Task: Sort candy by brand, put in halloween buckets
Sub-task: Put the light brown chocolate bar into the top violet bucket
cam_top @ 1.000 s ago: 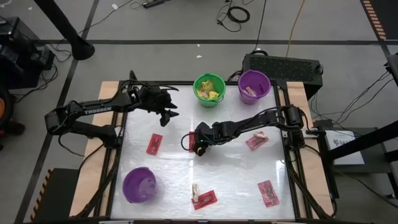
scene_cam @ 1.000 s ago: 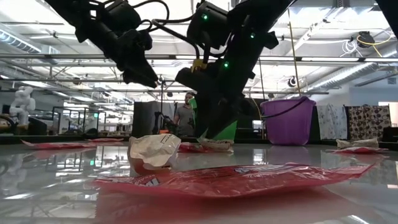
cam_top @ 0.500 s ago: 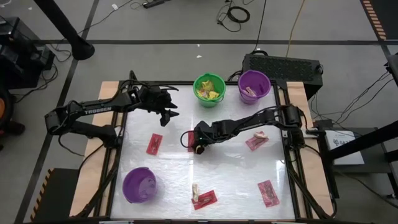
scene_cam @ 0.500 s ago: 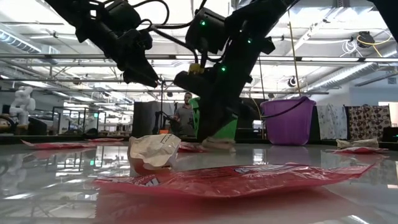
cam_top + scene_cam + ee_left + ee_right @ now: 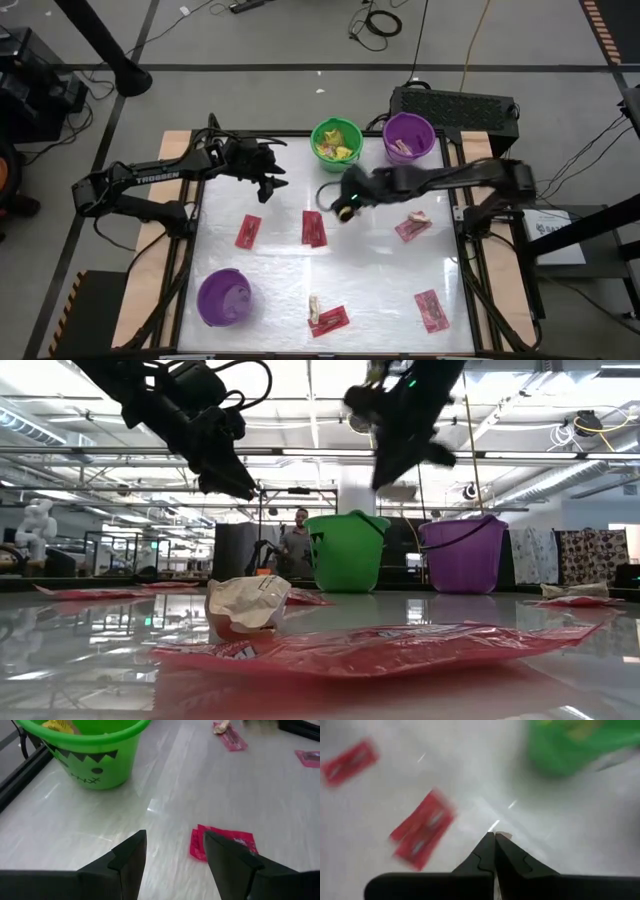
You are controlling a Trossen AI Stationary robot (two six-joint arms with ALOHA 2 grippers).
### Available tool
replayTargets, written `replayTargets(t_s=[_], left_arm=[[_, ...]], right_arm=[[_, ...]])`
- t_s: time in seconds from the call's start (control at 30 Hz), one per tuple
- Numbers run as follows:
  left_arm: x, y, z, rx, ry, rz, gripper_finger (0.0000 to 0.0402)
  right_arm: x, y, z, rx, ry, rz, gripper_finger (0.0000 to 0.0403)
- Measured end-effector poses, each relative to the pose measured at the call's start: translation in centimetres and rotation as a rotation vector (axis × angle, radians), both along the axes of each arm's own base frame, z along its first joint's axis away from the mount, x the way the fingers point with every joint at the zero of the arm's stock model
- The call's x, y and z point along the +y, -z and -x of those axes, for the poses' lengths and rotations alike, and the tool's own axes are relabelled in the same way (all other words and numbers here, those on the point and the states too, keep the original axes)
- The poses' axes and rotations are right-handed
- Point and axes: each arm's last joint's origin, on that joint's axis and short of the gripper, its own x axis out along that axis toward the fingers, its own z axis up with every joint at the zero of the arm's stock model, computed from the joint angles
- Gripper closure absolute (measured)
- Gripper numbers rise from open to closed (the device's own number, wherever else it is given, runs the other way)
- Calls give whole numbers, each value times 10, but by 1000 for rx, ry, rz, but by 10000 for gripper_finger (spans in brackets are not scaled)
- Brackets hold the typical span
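Flat red candy packets lie on the white table: one (image 5: 314,228) at the middle, one (image 5: 247,231) to its left, others toward the near edge. The green bucket (image 5: 336,143) with yellow candy and a purple bucket (image 5: 408,137) stand at the far edge. A second purple bucket (image 5: 222,297) stands near left. My right gripper (image 5: 345,206) hangs shut and blurred above the table, just near of the green bucket (image 5: 570,745). My left gripper (image 5: 272,178) is open in the air left of the green bucket (image 5: 95,750), above a red packet (image 5: 222,842). My right gripper's fingers (image 5: 485,852) lie closed together and point down at the table from above. A small pale speck (image 5: 503,836) shows at their tips. I cannot tell whether it is a candy in the hold.
A red packet with a tan piece (image 5: 413,226) lies at the right, another red packet (image 5: 431,310) near right. A red packet with a tan piece (image 5: 326,319) lies at the near edge, close to the low camera (image 5: 380,645). A person (image 5: 297,545) stands in the room behind.
My right gripper has risen from the table's middle and swung fast toward the far right, toward the green bucket. The red packet it stood over stays flat on the table and now shows whole. In the low view a small tan thing under its fingers is gone.
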Motion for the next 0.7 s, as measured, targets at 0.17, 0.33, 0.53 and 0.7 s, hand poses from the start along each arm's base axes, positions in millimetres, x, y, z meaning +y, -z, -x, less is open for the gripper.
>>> replayTargets(t_s=[0.17, 0.33, 0.53, 0.7], left_arm=[[1, -4, -3, -46, 0, -26, 198], [3, -8, -5, -88, -6, -44, 198], [3, -7, -5, -81, -20, -47, 198], [3, -7, -4, -86, -67, 17, 198]], right_arm=[[-26, -40, 49, 25, 247, 246, 402], [-60, -57, 84, 94, 454, 397, 402], [-104, -52, 101, 286, 463, 436, 402], [-132, -42, 108, 426, 456, 434, 403]])
